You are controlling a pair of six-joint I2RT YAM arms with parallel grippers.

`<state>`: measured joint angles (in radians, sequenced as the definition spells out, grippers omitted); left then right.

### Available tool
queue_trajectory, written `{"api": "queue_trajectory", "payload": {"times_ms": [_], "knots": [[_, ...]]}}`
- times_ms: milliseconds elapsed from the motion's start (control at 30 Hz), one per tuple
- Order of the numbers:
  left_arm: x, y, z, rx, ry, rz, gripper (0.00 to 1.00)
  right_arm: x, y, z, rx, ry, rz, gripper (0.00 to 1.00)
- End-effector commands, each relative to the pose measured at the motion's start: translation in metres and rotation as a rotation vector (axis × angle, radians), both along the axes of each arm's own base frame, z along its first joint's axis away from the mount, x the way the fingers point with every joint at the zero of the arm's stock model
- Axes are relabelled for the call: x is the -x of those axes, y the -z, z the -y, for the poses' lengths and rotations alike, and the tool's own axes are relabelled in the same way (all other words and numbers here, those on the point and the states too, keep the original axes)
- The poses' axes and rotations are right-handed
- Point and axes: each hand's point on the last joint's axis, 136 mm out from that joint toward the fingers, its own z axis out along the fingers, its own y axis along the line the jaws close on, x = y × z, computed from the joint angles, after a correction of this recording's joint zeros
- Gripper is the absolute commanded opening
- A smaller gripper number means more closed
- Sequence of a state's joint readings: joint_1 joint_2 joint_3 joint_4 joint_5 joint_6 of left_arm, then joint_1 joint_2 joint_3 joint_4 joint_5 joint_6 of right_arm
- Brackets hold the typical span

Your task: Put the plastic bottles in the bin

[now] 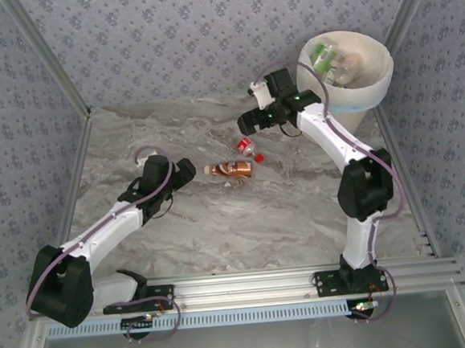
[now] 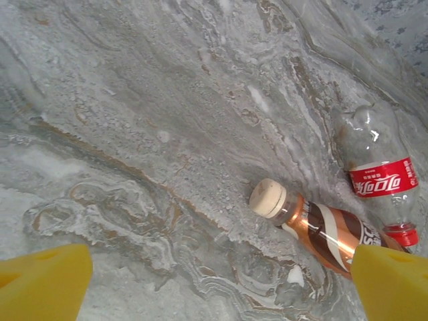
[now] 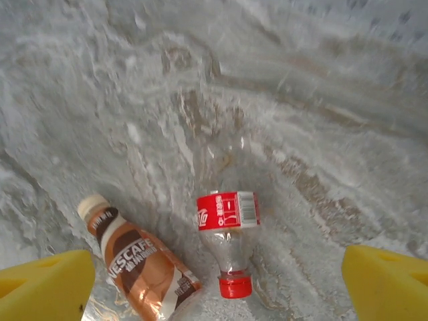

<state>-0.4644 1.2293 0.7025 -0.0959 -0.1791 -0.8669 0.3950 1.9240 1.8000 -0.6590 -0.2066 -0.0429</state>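
We've left gripper (image 2: 217,284) and right gripper (image 3: 214,284) both wide, empty; grabbing the brown bottle (image 2: 328,231) may knock the red-labelled bottle (image 2: 381,177) beside it rolling.

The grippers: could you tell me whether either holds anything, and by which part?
Nothing is held; the left gripper and right gripper are both open and empty.
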Motion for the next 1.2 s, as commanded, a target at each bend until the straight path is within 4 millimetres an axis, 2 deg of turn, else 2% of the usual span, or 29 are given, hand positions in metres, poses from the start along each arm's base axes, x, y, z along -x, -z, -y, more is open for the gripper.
{"api": "queue_trajectory", "payload": {"times_ms": [0,267,400,533,767,900,967,1033,1100,1167], "knots": [[0.006,0.003,-0.013,-0.019,-0.050,-0.006,0.99,0.002,0.016,-0.012,0.016,-0.022,-0.087,0.98],[0.006,0.005,-0.018,-0.027,-0.069,-0.008,0.99,-0.015,0.075,-0.035,0.061,-0.021,-0.186,0.98],[0.007,0.006,-0.019,-0.032,-0.071,-0.012,1.00,-0.030,0.101,-0.025,0.133,0.083,-0.191,0.97],[0.007,0.008,-0.021,-0.037,-0.077,-0.017,1.00,-0.031,0.127,-0.024,0.165,0.086,-0.246,0.95],[0.005,0.008,-0.014,-0.024,-0.049,-0.018,0.99,-0.038,0.157,-0.024,0.205,0.105,-0.284,0.80],[0.002,0.008,-0.011,-0.022,-0.041,-0.024,0.99,-0.043,0.165,-0.024,0.213,0.127,-0.284,0.77],[0.002,0.008,-0.009,-0.020,-0.033,-0.027,0.99,-0.045,0.165,-0.021,0.223,0.146,-0.272,0.71],[0.001,0.008,-0.007,-0.017,-0.022,-0.030,0.99,-0.046,0.159,-0.015,0.239,0.159,-0.251,0.65],[0.000,0.007,-0.004,-0.011,-0.012,-0.031,0.99,-0.045,0.145,-0.012,0.228,0.168,-0.221,0.61],[-0.001,0.008,-0.003,-0.008,-0.008,-0.032,0.99,-0.044,0.134,-0.006,0.210,0.186,-0.191,0.59]]}}
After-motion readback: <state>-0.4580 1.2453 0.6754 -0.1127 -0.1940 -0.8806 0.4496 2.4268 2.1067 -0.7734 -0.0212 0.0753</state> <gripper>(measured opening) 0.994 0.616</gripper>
